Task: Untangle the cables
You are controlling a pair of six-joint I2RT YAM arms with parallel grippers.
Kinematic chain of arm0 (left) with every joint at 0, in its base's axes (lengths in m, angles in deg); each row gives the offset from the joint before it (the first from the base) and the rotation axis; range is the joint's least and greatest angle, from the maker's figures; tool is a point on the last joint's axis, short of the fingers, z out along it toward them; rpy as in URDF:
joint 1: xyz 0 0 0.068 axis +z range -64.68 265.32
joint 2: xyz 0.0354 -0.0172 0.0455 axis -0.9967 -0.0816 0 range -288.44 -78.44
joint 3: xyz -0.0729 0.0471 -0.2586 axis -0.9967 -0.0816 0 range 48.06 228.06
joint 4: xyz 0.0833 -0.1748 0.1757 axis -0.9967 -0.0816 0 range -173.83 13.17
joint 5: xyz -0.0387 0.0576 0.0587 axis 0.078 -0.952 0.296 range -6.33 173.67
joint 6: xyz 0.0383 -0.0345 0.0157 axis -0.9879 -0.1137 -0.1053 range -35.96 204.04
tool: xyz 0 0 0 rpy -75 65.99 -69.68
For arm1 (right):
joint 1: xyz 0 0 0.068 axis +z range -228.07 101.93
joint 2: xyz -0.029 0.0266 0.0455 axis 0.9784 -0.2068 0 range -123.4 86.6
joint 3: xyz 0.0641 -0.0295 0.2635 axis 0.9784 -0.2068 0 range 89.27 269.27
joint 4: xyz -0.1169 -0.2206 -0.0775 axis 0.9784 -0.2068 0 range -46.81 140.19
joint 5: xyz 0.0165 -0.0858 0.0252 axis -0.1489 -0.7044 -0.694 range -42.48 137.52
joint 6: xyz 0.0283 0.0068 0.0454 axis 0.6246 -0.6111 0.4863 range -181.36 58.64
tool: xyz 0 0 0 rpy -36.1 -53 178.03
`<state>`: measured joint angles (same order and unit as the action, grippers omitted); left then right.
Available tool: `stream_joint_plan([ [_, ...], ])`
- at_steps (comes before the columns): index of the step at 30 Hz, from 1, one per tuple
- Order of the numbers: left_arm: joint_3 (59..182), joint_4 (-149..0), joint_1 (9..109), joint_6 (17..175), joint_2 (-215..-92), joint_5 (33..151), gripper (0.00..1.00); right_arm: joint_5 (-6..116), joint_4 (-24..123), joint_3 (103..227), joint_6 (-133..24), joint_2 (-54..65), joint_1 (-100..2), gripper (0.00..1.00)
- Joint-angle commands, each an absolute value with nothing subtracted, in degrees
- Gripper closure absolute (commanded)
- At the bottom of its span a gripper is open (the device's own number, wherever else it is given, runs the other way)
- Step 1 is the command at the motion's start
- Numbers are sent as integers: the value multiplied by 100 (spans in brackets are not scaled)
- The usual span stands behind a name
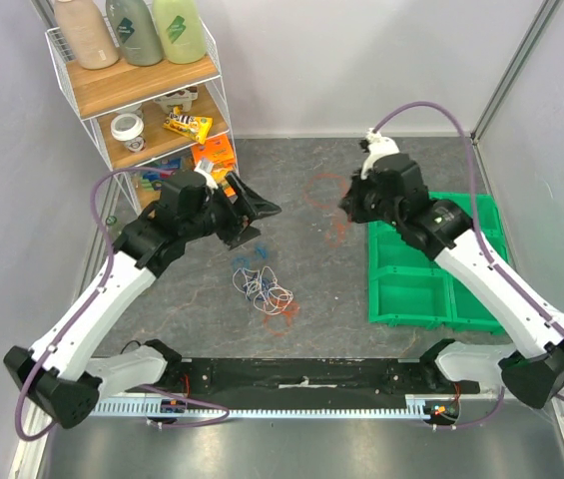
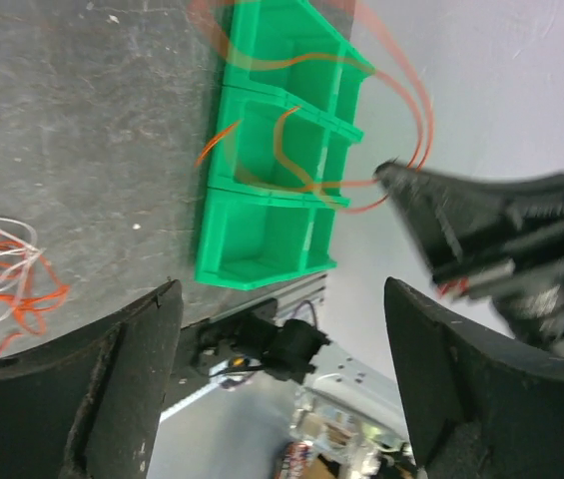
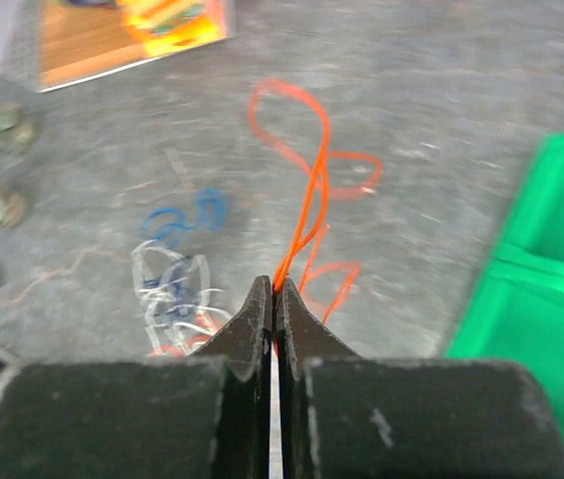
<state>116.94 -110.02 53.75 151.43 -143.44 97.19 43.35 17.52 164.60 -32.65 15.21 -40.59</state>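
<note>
The cables lie as a small bundle (image 1: pixel 264 286) of white, blue and orange-red wires on the grey table between the arms. It also shows in the right wrist view (image 3: pixel 174 291) and at the left edge of the left wrist view (image 2: pixel 2 284). My right gripper (image 1: pixel 345 208) (image 3: pixel 274 284) is shut on one orange wire (image 3: pixel 313 180), pulled out and held above the table. Its loops (image 1: pixel 325 192) hang in front of the gripper and also show in the left wrist view (image 2: pixel 416 110). My left gripper (image 1: pixel 259 222) (image 2: pixel 282 294) is open and empty, above and behind the bundle.
A green compartment bin (image 1: pixel 431 284) (image 2: pixel 272 150) (image 3: pixel 551 289) stands on the right under my right arm. A wire shelf (image 1: pixel 142 90) with bottles and packets stands at the back left. The arm bases and a metal rail (image 1: pixel 301 404) line the near edge.
</note>
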Motion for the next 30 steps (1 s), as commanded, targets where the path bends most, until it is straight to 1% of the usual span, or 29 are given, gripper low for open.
stream_joint_plan([
  [1,11626,-11558,5403,13854,-13900,9360,15,3811,408,17168,-3096,1481,-4869,100],
  [3,11679,-11769,5394,13520,-13926,9369,17,3969,-436,17573,-2920,1208,-5203,100],
  [5,11723,-11866,5394,13221,-13996,9369,18,4432,-833,17750,-2745,1050,-5485,100],
  [8,11933,-11928,5394,12843,-14215,9465,19,5329,-897,17690,-2245,979,-5933,100],
  [13,12461,-12349,5368,12254,-14594,9641,19,6166,-827,17540,-1024,733,-6856,100],
  [15,12444,-12411,5376,12035,-14551,9641,19,6115,-590,17452,-794,602,-7085,100],
  [19,12356,-12561,5376,11691,-14358,9799,19,6404,-203,17426,-398,110,-7621,100],
  [25,12083,-12886,5376,11322,-13778,9545,20,6026,113,17329,191,-462,-8316,100],
  [30,12040,-12799,5368,11146,-13610,9299,20,5386,447,17566,201,-963,-8614,100],
])
